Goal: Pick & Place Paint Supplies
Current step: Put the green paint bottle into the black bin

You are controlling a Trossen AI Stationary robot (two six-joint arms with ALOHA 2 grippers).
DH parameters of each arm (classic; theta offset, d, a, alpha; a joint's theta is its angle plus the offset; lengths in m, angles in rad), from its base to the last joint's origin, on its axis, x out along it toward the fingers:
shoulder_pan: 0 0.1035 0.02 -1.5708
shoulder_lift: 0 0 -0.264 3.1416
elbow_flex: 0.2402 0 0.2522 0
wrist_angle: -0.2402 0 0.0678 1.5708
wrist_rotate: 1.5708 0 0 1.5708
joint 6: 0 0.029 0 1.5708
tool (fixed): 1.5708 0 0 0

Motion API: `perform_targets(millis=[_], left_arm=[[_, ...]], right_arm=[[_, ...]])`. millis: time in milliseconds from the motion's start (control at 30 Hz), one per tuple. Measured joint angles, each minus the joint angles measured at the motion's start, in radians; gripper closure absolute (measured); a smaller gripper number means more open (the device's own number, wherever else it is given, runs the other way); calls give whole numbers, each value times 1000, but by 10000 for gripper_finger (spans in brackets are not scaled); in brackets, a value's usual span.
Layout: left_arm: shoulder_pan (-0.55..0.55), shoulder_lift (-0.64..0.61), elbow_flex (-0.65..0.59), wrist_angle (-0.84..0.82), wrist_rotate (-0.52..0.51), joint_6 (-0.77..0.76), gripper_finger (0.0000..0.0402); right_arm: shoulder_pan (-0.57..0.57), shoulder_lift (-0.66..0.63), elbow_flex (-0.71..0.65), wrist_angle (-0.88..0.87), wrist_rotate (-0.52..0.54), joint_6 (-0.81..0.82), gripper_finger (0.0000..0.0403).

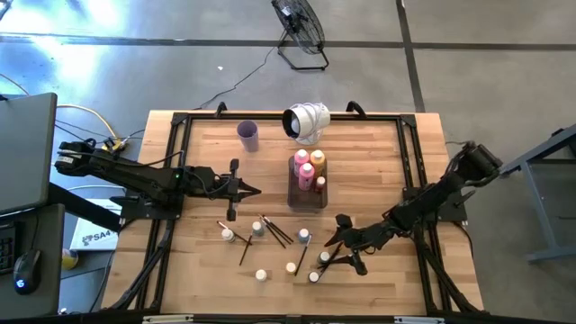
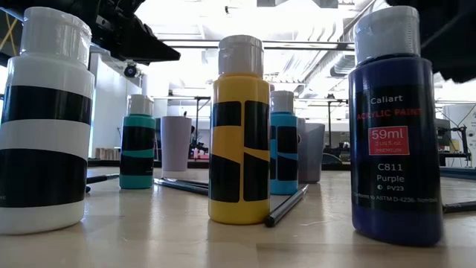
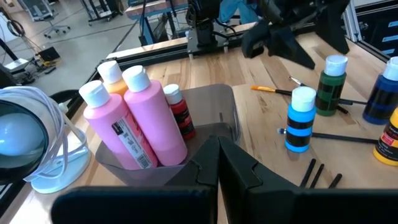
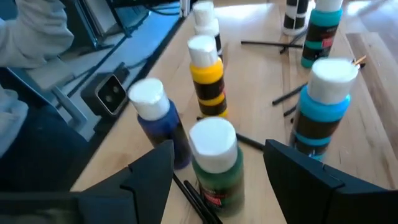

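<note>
Right end effector (image 4: 214, 174) spread wide around green bottle (image 4: 216, 165), round white cap, not gripping. Left end effector (image 3: 217, 165) closed, empty, near smoky clear plastic tray (image 3: 214, 109) holding smooth pink bottles (image 3: 146, 121). Small bottles and thin brushes (image 1: 274, 231) scattered on wood-plank worktop (image 1: 378, 162).

My two arms are dark, near-black jointed links running off black frame rails. The left claw (image 3: 217, 163) has matte black, wedge-shaped fingers with flat angular faces. The right claw (image 4: 217, 168) has the same black angular fingers with hard edges and no markings I can make out.
</note>
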Motion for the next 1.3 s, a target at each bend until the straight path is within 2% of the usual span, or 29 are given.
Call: perform_targets(millis=[300, 700, 1300], left_arm=[[0, 0, 0, 0, 0, 0, 402], [0, 0, 0, -1, 0, 1, 402], [0, 0, 0, -1, 0, 1, 402]], right_arm=[[0, 134, 36, 93, -2, -2, 163], [0, 142, 45, 122, 13, -20, 165], [0, 141, 45, 122, 15, -29, 285]])
